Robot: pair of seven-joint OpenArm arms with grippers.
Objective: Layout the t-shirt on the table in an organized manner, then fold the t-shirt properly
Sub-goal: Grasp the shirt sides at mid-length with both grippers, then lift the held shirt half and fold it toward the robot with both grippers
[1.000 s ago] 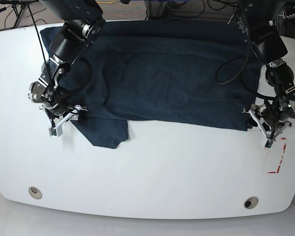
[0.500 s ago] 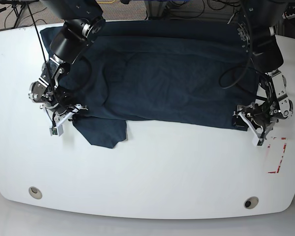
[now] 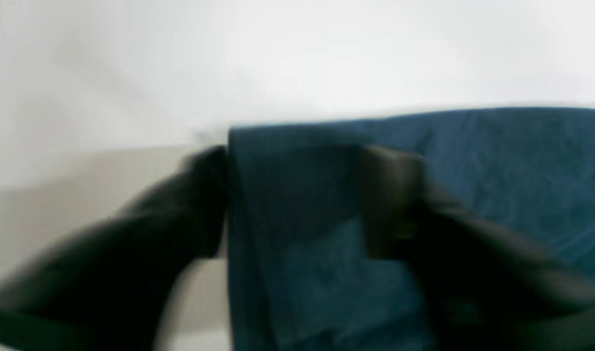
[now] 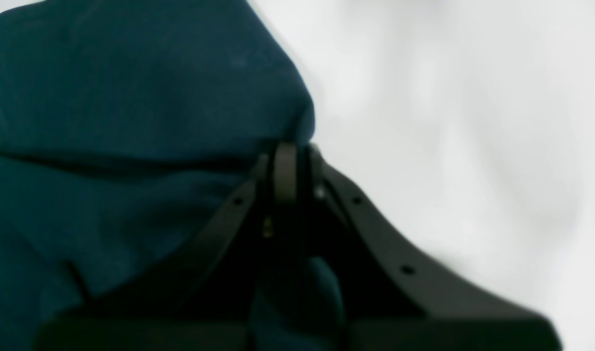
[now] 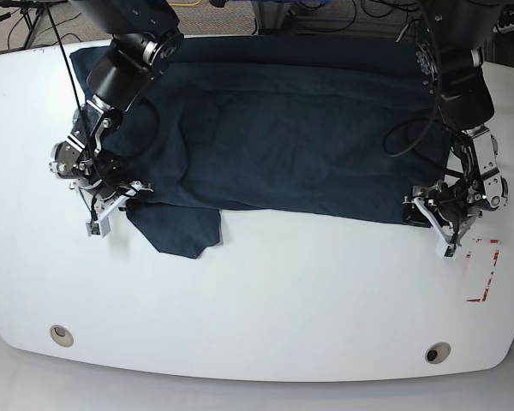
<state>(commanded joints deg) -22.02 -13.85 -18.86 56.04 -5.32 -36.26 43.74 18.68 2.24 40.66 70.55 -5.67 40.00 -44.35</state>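
One tabletop (image 5: 265, 317), white and glossy, carries everything here. On it lies one t-shirt (image 5: 300, 137), dark navy, spread wide across the far half with its near hem running roughly straight from side to side. One sleeve (image 5: 178, 231) sticks out past that hem toward the near edge, on the side of the right arm.

Two arms reach down over the shirt, one at each end. Two round grey holes (image 5: 62, 335) sit in the tabletop near its front edge, one toward each corner, well apart from the shirt. One rectangle of red-and-white tape (image 5: 487, 274) is marked on the bare surface just beside the left hand.

The left hand (image 5: 435, 221) is at the shirt's near corner on its side. Its wrist view is blurred, but the two fingers (image 3: 394, 200) stand apart with the corner of the cloth (image 3: 297, 195) between them: one finger lies on the fabric, the other just off the edge over bare white. The hand is spread, not clamped.

The right hand (image 5: 111, 205) is at the opposite end, where the sleeve meets the body of the shirt. In its wrist view the fingertips (image 4: 285, 170) are pressed together with navy cloth (image 4: 131, 97) bunched up against and around them, so it is pinching the shirt.
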